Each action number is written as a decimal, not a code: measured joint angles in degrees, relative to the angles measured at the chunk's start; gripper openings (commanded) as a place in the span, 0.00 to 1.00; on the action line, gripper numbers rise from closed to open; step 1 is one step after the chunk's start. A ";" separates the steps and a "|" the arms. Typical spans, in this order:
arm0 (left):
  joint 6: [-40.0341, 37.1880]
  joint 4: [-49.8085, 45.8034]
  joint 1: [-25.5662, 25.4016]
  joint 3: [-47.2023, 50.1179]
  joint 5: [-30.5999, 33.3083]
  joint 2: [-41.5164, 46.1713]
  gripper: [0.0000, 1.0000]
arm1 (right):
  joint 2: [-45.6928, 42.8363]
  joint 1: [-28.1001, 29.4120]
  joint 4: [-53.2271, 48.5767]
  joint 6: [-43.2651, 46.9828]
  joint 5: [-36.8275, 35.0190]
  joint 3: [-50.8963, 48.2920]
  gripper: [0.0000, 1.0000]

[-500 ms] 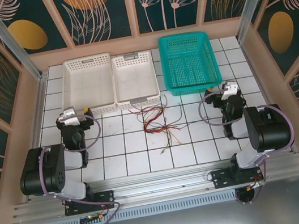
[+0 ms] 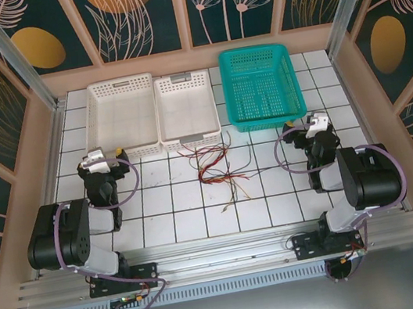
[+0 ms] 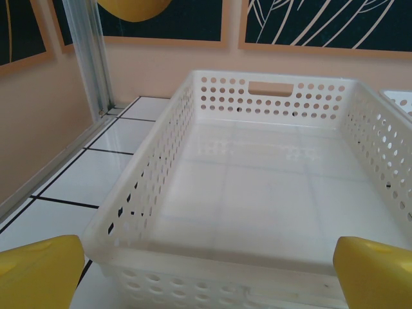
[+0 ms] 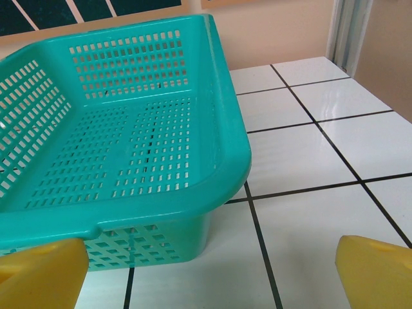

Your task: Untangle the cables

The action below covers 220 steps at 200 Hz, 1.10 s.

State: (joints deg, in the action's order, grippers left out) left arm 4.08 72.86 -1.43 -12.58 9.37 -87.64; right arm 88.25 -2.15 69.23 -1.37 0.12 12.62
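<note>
Nothing has moved; left end effector (image 3: 207, 275) and right end effector (image 4: 209, 275) gape, empty; cables (image 2: 212, 166) lie tangled on the table (image 2: 163, 227), untouched.

The large white basket (image 2: 120, 113), the small white basket (image 2: 186, 110) and the teal basket (image 2: 260, 86) close the counter's (image 2: 171, 225) far side; the tiles around the cables (image 2: 212, 166) are free.

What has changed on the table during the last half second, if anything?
Nothing has visibly changed. The cables lie in the same tangle on the tiles, untouched. The left gripper and the right gripper stay open, one on each side of the tangle and apart from it, holding nothing.
</note>
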 measured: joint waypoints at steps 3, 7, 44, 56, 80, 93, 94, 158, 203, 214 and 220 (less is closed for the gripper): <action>0.00 0.00 0.00 0.00 0.00 0.00 0.99 | 0.00 0.00 0.00 0.00 0.02 0.00 0.99; 0.00 0.00 0.00 0.00 0.00 0.00 0.99 | 0.00 0.00 0.00 0.00 0.02 0.00 0.99; 0.00 -0.02 0.00 0.00 0.00 0.00 0.99 | 0.00 0.00 0.00 0.00 0.00 0.00 0.99; -0.02 -0.02 0.00 0.00 0.00 0.00 0.99 | 0.00 0.00 0.00 0.00 0.02 0.00 0.99; 0.00 0.00 0.00 0.00 0.00 0.00 0.99 | 0.00 0.00 0.00 0.00 0.02 0.00 0.99; 0.00 0.00 0.00 0.00 0.00 0.00 0.99 | 0.00 0.00 0.00 0.00 0.02 0.00 0.99; 0.00 -0.02 0.00 -0.02 0.00 0.00 0.99 | 0.00 0.00 0.00 -0.02 0.02 0.00 0.99; 0.00 0.00 0.00 0.00 0.00 0.00 0.99 | -14.36 1.20 -16.13 -0.04 1.25 5.09 0.99; 0.13 -2.49 0.00 -0.02 1.20 3.04 0.99 | -29.83 3.85 -31.41 -6.49 1.38 10.21 0.99; 0.24 -4.31 0.00 -0.09 1.57 5.84 0.99 | -31.58 3.87 -35.30 -10.14 1.55 13.49 0.99; 0.24 -5.70 0.00 -0.26 1.60 7.63 0.99 | -32.37 3.87 -37.46 -12.70 1.51 15.32 0.99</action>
State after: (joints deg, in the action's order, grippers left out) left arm 4.32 67.16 -1.43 -12.84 10.96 -80.01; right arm 55.88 1.72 31.77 -14.06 1.63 27.94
